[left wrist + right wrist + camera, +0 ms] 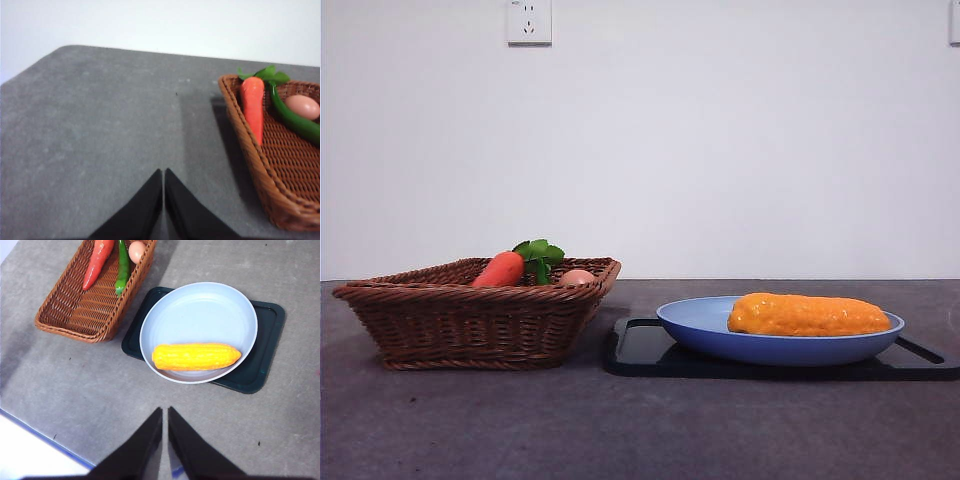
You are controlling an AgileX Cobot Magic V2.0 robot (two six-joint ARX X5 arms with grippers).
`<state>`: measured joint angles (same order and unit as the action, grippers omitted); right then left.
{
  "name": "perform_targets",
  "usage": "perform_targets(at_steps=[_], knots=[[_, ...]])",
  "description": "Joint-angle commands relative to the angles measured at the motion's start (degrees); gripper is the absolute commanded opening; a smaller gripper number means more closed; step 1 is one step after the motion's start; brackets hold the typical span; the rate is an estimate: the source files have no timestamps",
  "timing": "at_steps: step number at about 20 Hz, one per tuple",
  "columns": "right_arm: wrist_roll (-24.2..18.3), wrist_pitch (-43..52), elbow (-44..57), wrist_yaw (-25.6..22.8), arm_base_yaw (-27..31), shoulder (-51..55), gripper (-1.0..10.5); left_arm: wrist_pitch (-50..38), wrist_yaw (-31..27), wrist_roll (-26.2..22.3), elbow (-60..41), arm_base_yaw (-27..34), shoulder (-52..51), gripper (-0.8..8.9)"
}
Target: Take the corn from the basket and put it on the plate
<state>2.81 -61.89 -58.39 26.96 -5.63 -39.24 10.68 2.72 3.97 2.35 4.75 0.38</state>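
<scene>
The orange-yellow corn [808, 315] [196, 356] lies on its side in the light-blue plate [695, 322] [200, 310], close to the plate's rim. Left of the plate stands the brown wicker basket [460, 320] [75, 315] [250, 150]; no corn is in it. My right gripper [165, 412] hangs high above the table, apart from the plate, jaws shut on nothing. Over bare table beside the basket, my left gripper [163, 172] is shut and empty too. Neither arm shows in the front view.
The plate rests on a flat black tray [640, 350] [265, 315]. In the basket lie a red-orange carrot [500, 270] [253, 107] [97, 262], a green pepper [295, 122] [121, 270] and a pale egg-like ball [577, 277] [302, 106] [137, 250]. The table's edge [35, 432] shows in the right wrist view.
</scene>
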Motion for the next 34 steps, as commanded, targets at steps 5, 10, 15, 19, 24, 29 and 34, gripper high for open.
perform_targets(at_steps=[5, 10, 15, 19, 24, 29, 34], knots=[[-0.5, 0.63, -1.09, 0.0, -0.24, -0.33, 0.0, 5.66, -0.22, 0.9, -0.17, 0.11, -0.22, 0.07], [-0.5, 0.7, -1.09, 0.0, -0.24, -0.33, 0.0, 5.6, -0.13, 1.68, -0.17, 0.11, -0.22, 0.07], [-0.5, 0.81, -1.09, 0.0, -0.24, -0.33, 0.0, 5.6, -0.13, 1.68, -0.17, 0.11, -0.22, 0.07], [-0.5, 0.83, -1.09, 0.0, -0.24, -0.33, 0.0, 5.6, -0.15, 1.68, -0.17, 0.11, -0.22, 0.07], [-0.5, 0.81, -1.09, 0.0, -0.24, -0.33, 0.0, 5.6, -0.13, 1.68, -0.17, 0.11, -0.22, 0.07], [-4.63, 6.03, -0.94, -1.57, -0.13, -0.33, 0.0, 5.62, -0.13, 1.68, -0.17, 0.11, -0.22, 0.07], [-8.46, 26.32, 6.27, -7.13, 4.66, 4.15, 0.0, 5.6, -0.13, 1.68, -0.17, 0.11, -0.22, 0.07]])
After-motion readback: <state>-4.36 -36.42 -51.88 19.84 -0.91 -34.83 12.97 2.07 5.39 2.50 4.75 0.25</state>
